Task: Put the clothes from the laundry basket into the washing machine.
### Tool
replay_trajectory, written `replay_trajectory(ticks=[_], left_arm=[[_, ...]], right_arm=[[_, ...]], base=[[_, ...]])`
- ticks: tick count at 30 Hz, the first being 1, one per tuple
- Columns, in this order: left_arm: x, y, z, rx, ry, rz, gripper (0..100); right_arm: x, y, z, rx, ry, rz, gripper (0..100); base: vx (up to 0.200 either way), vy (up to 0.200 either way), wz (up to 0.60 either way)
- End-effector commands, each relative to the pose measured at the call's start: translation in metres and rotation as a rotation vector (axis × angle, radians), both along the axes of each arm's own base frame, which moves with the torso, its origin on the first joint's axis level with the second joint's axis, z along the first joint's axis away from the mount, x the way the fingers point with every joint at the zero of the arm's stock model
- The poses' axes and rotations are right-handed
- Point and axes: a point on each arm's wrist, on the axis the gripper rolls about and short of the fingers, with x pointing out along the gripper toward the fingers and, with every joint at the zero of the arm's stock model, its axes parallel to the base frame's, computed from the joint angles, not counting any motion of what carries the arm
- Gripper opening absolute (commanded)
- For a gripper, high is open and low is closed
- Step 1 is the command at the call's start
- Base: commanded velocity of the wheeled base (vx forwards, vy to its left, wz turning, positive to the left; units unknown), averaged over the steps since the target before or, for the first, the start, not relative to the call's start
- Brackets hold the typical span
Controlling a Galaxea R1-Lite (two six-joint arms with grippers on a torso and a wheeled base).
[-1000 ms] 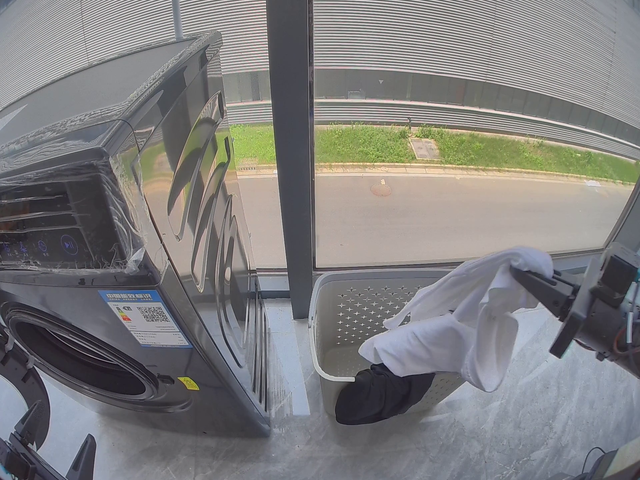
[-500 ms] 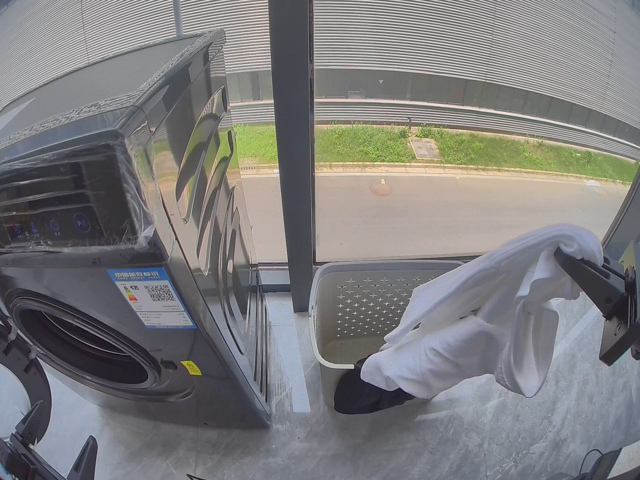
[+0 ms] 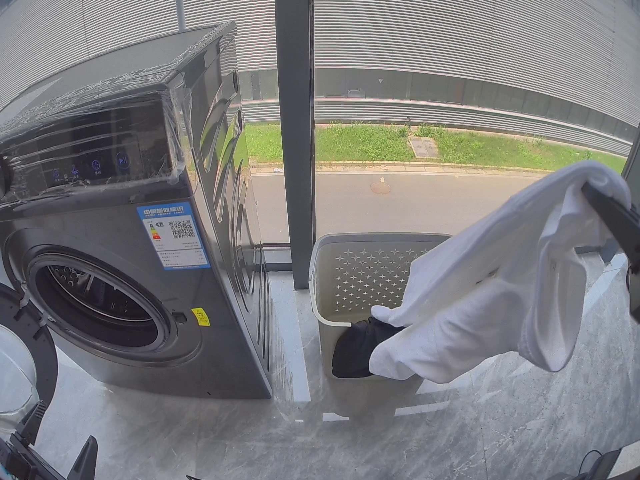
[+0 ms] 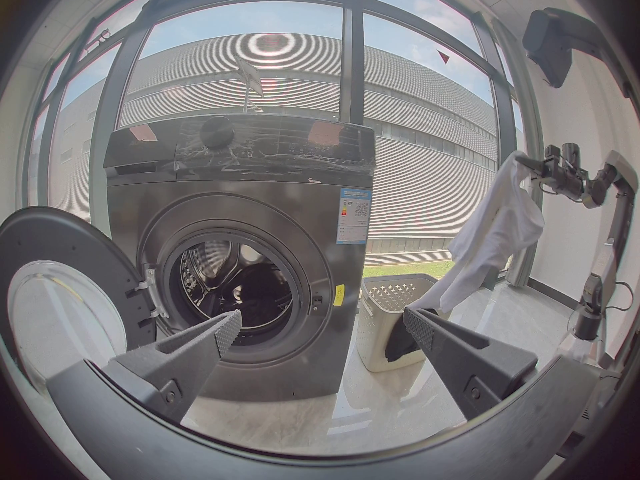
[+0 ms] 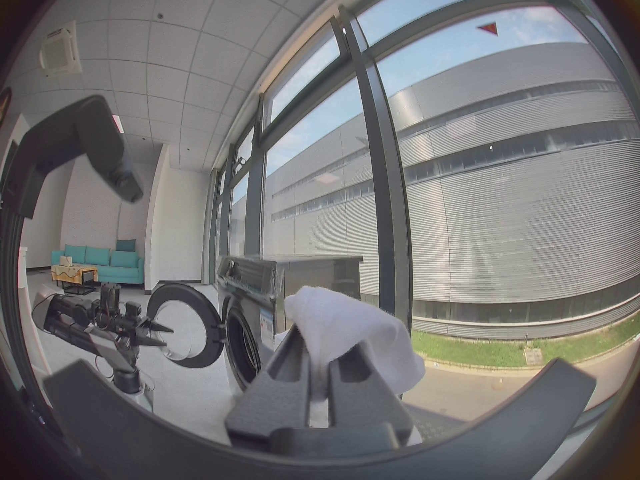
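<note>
Two garments are in play. A white garment (image 3: 500, 288) (image 4: 497, 235) (image 5: 340, 335) is pinched at its top between the closed fingers of the right end effector (image 3: 617, 218) (image 4: 533, 165) (image 5: 320, 355), held high, above and to the right of the laundry basket (image 3: 320, 281) (image 4: 383, 301); its lower end trails down to the basket's front corner. A dark garment (image 3: 357, 348) (image 4: 400, 341) is draped over that corner's rim, part inside and part hanging down the outside wall, and meets the tail of the white one.

The basket stands on the floor (image 3: 400, 435) just right of the washing machine (image 3: 133, 235) (image 4: 253, 168) (image 5: 267, 288); a window post rises behind the gap between them. The machine's round door (image 3: 20, 341) (image 4: 60, 288) (image 5: 187, 325) is swung wide to its left, leaving the drum opening (image 3: 100, 298) (image 4: 230, 288) clear; something dark lies inside the drum.

The left end effector (image 3: 60, 435) (image 4: 320, 321) is low, in front of the machine and facing the opening; its fingers are spread wide and hold nothing.
</note>
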Motion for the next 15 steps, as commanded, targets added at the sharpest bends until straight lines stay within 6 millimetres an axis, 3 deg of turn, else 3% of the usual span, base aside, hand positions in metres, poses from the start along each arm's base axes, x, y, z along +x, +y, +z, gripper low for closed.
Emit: replay_trajectory(ticks=[1,7,12,15], left_arm=[[-0.001,0.000,-0.001,0.000,-0.016,0.001,100],[-0.001,0.000,-0.001,0.000,-0.016,0.001,100],[-0.001,0.000,-0.001,0.000,-0.016,0.002,100],[-0.001,0.000,-0.001,-0.004,-0.017,0.013,100]], right_arm=[[-0.002,0.000,0.010,0.015,-0.036,0.009,0],[-0.003,0.001,0.014,0.022,-0.052,0.022,0],[-0.007,-0.002,0.039,0.070,-0.142,0.014,0],[-0.011,-0.004,0.044,0.082,-0.161,0.018,0]], base=[[-0.200,0.000,0.00],[-0.200,0.000,0.00],[-0.200,0.000,0.00],[0.000,0.000,0.00]])
